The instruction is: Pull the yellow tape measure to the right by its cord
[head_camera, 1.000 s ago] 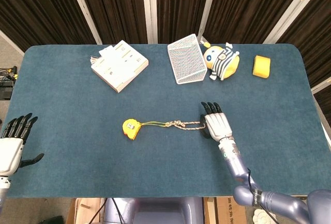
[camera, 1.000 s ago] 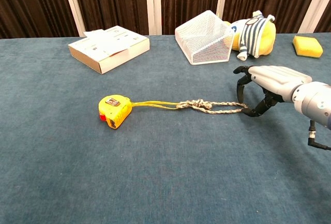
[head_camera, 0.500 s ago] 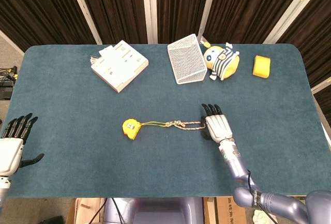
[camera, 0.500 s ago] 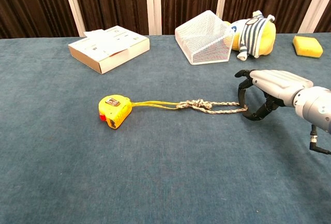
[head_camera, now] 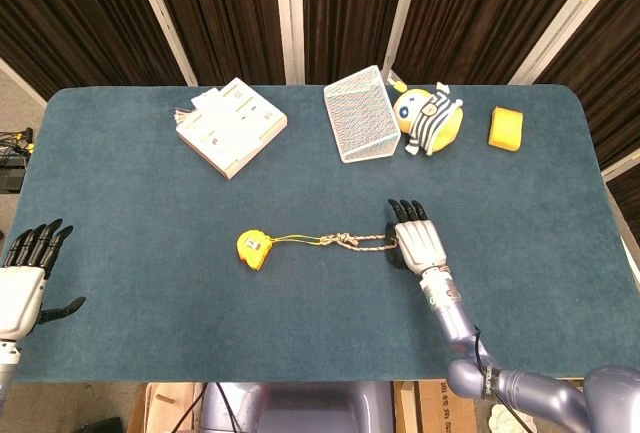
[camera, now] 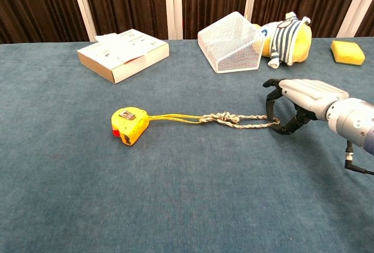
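Note:
The yellow tape measure (head_camera: 253, 248) (camera: 128, 125) lies near the middle of the blue table. Its yellow loop and knotted braided cord (head_camera: 345, 241) (camera: 225, 118) run straight out to the right. My right hand (head_camera: 418, 241) (camera: 301, 98) arches over the cord's right end. Three fingers point toward the far edge, the index finger curls down to the cord end, and the thumb sits on the near side. The cord lies between these two, which close together on it. My left hand (head_camera: 25, 273) hovers at the table's near left corner, fingers spread and holding nothing.
Along the far edge stand a white flat box (head_camera: 230, 125) (camera: 123, 53), a tipped white wire basket (head_camera: 362, 113) (camera: 231, 41), a striped plush toy (head_camera: 430, 118) (camera: 286, 37) and a yellow sponge (head_camera: 506, 128) (camera: 347, 51).
My right hand shifted slightly around the cord's end, drifting a little right and then back left. The tape measure and cord have not moved. The left hand is still.

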Robot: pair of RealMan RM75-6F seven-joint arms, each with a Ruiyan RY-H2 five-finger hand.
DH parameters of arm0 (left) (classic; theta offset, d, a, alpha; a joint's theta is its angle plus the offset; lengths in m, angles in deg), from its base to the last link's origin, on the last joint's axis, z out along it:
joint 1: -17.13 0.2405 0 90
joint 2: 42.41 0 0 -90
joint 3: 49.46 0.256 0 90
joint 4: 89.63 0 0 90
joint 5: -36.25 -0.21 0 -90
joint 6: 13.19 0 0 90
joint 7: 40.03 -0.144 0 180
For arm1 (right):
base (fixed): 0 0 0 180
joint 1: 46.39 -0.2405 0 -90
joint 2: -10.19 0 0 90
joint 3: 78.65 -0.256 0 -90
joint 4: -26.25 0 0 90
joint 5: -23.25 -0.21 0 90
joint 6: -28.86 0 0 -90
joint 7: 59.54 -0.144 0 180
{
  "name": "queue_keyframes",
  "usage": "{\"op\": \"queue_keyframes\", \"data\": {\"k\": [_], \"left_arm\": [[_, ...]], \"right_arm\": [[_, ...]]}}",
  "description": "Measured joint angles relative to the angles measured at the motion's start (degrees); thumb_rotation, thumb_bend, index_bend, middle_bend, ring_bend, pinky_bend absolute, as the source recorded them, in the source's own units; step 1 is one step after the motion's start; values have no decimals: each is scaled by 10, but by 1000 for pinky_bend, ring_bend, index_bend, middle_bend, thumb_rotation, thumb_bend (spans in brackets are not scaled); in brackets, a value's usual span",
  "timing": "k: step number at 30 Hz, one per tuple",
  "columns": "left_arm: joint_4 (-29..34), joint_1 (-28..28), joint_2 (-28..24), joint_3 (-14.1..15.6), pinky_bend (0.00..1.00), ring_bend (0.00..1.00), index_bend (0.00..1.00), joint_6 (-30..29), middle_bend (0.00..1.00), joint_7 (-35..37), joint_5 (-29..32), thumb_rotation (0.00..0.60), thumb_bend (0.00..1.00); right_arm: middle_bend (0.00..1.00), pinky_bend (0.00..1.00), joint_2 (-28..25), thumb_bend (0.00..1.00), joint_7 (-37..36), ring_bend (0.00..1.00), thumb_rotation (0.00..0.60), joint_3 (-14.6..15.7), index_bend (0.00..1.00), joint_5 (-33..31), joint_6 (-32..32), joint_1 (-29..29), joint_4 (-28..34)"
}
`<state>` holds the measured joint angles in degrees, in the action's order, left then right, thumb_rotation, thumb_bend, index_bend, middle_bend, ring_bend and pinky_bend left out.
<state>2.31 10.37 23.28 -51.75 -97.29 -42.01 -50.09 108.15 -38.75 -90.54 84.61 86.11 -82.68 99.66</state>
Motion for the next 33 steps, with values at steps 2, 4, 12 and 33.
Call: {"op": "queue_keyframes", "data": {"k": [2,4,12,33], "left_arm": [[0,0,0,0,0,0,0,1,0,0,1,600,0],[1,0,0,0,0,0,0,2,0,0,2,600,0],[2,0,-1,0,0,0,0,1,0,0,2,600,0],[4,0,-2,0,0,0,0,1,0,1,2,600,0]], "right_arm": [[96,0,1,406,1,0,600,0,543,-3,-2,0,-2],[96,0,3,406,3,0,600,0,543,-7,-4,-1,-4],[96,0,6,412,7,0,600,1,543,-14,-4,0,-9],[97,0,-5,464,12,0,600,-1,587,-29,2,5,15]]}}
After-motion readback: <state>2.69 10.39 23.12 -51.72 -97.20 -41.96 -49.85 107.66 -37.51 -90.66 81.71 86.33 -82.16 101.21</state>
